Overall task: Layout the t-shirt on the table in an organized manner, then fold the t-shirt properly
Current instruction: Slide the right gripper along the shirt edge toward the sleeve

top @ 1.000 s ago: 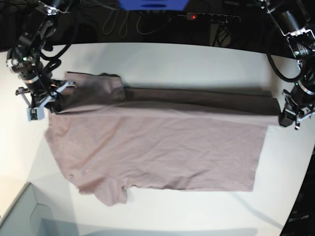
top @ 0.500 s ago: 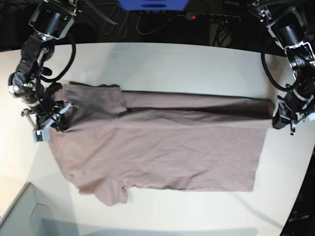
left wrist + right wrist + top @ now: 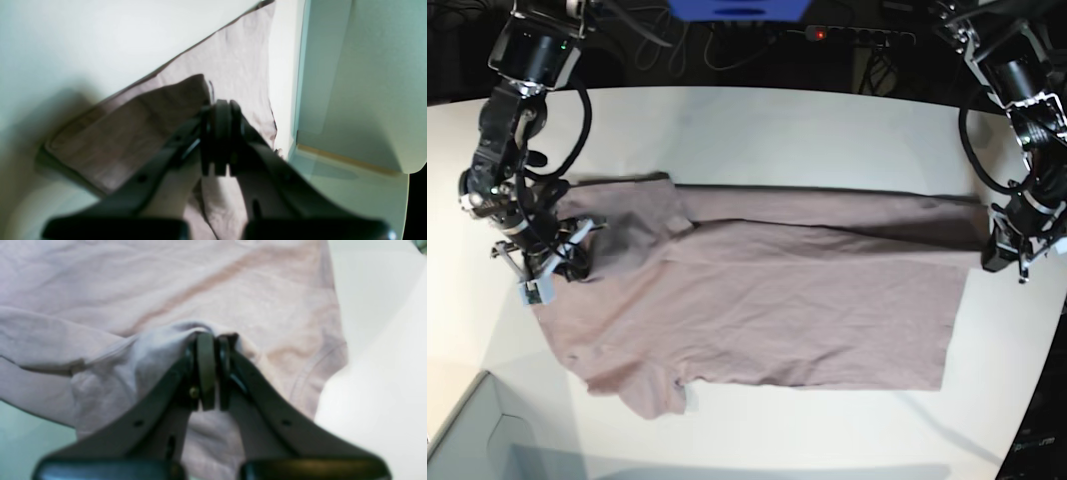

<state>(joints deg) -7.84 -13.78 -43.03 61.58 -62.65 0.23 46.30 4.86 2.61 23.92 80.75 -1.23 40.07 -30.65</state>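
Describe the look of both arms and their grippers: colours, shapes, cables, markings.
Both arms are black, built of round cylindrical joints, with black cables looping alongside. The right gripper carries a small pale blue-white block at its tip; the left gripper shows light metal fittings near its wrist. In the wrist views each gripper has two dark, matte fingers tapering into a narrow V, with small screw holes.

Right gripper pinched closed on a bunched fold of the shirt, jaws pressed together with cloth humped over the tips. Pinkish wrinkled fabric fills most of the view, with a sleeve hem seam at right. White table shows bare to the right and a sliver at lower left. Blurry up close.
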